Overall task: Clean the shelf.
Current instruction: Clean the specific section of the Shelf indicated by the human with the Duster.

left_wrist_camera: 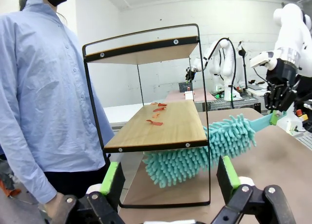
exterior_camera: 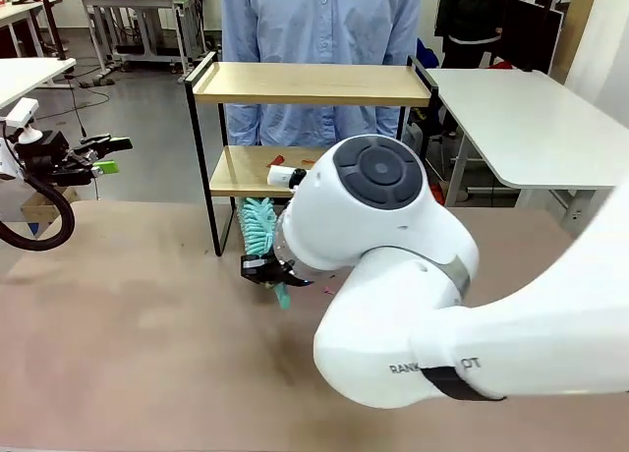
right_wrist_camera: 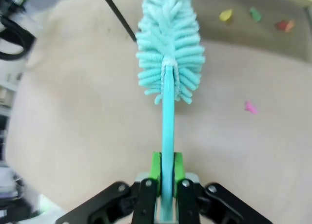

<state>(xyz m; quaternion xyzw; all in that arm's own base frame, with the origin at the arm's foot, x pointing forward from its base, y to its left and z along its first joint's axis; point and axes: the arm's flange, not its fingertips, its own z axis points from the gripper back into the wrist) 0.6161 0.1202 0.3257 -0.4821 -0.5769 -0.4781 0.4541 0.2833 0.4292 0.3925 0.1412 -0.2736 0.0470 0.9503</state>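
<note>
While beside one shelf [exterior_camera: 311, 83], one duster [exterior_camera: 258, 226]

Robotics lab, white work tables [exterior_camera: 531, 128], metal-framed benches [exterior_camera: 147, 15], cables [exterior_camera: 86, 106] on grey floor [exterior_camera: 147, 138], bare white wall [left_wrist_camera: 234, 19].

Front view, lower centre-right of the frame: grey print on the white casing of the right arm [exterior_camera: 511, 344], low on the large link nearest the camera. The lettering is a single line of capitals. "RANK" is legible at its left and "OT" at its right. A black band [exterior_camera: 452, 383] at the casing's lower edge rises across the middle of the line and covers the letters between. Anything before the "R" cannot be made out.
</note>
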